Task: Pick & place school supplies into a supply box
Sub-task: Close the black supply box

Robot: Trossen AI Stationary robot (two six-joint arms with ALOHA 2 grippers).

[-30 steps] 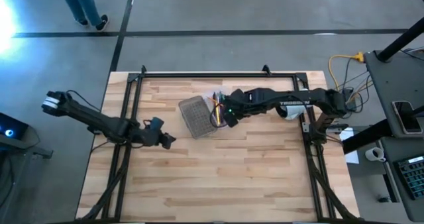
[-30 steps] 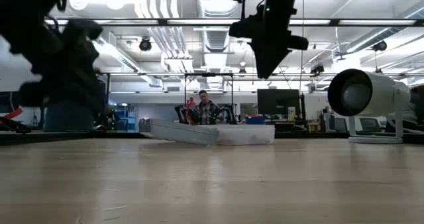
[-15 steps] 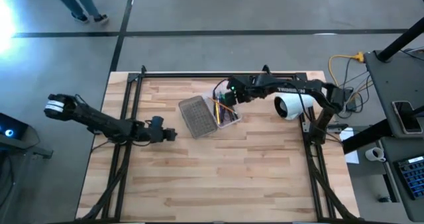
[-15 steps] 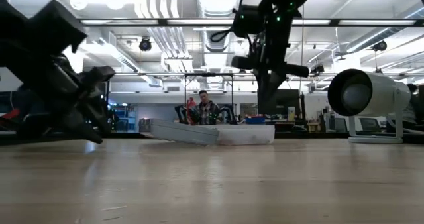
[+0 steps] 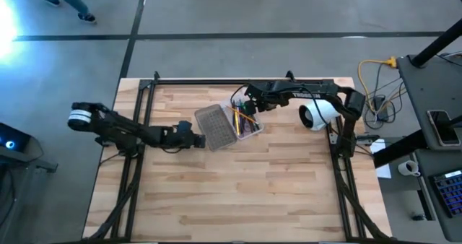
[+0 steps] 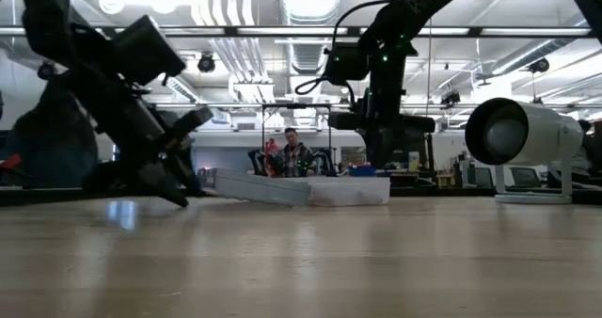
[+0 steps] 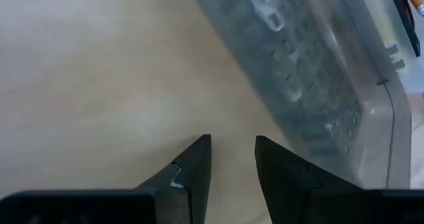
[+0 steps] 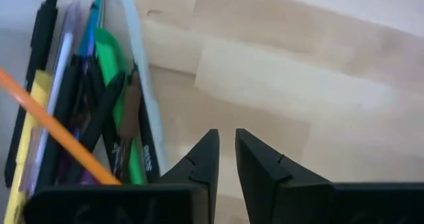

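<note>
High view: left hand (image 5: pixel 199 138) beside supply box (image 5: pixel 215 125).

Ribbed clear plastic supply box (image 7: pixel 311 85), matt wooden table (image 5: pixel 253 193)

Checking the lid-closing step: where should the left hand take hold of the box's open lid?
Judging by its pose, the free long edge of the ribbed lid, the one facing the left hand. The lid lies folded open beside the pen-filled tray, so come from the left, away from the hinge, fingers slightly apart.
</note>
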